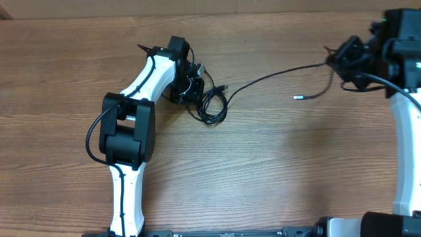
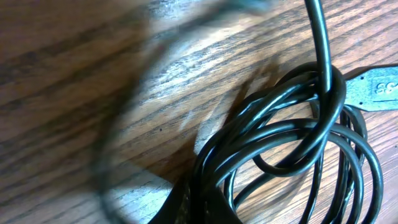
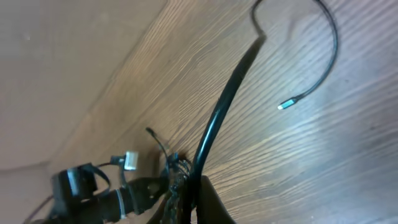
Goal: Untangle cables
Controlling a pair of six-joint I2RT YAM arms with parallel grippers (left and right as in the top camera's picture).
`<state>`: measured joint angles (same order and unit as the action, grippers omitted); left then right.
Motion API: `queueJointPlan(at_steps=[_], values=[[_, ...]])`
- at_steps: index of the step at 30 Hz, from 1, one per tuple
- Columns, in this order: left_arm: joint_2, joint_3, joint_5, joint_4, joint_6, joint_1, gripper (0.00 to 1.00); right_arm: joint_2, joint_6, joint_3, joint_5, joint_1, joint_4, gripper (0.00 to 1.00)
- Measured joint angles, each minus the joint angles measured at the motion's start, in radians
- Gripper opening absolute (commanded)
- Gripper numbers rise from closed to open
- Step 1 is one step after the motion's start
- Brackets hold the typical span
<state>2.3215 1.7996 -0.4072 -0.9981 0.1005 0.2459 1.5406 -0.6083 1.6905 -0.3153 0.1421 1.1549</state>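
The cables are thin black cords. A coiled bundle lies on the wooden table just right of my left gripper, which is shut on the coil's edge. In the left wrist view the loops fill the right side, a grey plug rests beside them, and my dark fingers pinch the strands at the bottom edge. One strand runs from the bundle to my right gripper, shut on it at the far right. Its free end curls back onto the table, with the plug tip in the right wrist view.
The table's far edge runs along the top of the overhead view. My left arm stretches from the front edge toward the bundle. The left arm's own wiring and a white connector show beside the left gripper.
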Motion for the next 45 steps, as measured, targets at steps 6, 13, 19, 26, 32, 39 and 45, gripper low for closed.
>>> queueJointPlan(at_steps=[6, 13, 19, 26, 32, 39, 45], values=[[0.0, 0.0, 0.0, 0.0, 0.0, 0.0, 0.05, -0.014, 0.014, 0.0, -0.214, 0.172, -0.026, 0.04], [0.0, 0.0, 0.0, 0.0, 0.0, 0.0, 0.05, -0.056, 0.032, 0.0, -0.639, 0.42, -0.132, 0.04], [0.0, 0.0, 0.0, 0.0, 0.0, 0.0, 0.05, -0.076, 0.061, 0.0, -0.78, 0.603, -0.138, 0.04], [0.0, 0.0, -0.003, 0.0, 0.0, 0.0, 0.05, -0.076, 0.068, 0.0, -0.861, 0.829, -0.155, 0.04], [0.0, 0.0, 0.0, 0.0, 0.0, -0.002, 0.05, -0.076, 0.018, 0.0, -0.893, 0.987, -0.241, 0.04], [0.0, 0.0, 0.0, 0.0, 0.0, -0.002, 0.05, -0.076, 0.006, 0.0, -0.89, 0.983, -0.232, 0.04], [0.0, 0.0, 0.0, 0.0, 0.0, -0.004, 0.05, -0.077, 0.097, 0.006, -0.801, 0.813, -0.055, 0.26]])
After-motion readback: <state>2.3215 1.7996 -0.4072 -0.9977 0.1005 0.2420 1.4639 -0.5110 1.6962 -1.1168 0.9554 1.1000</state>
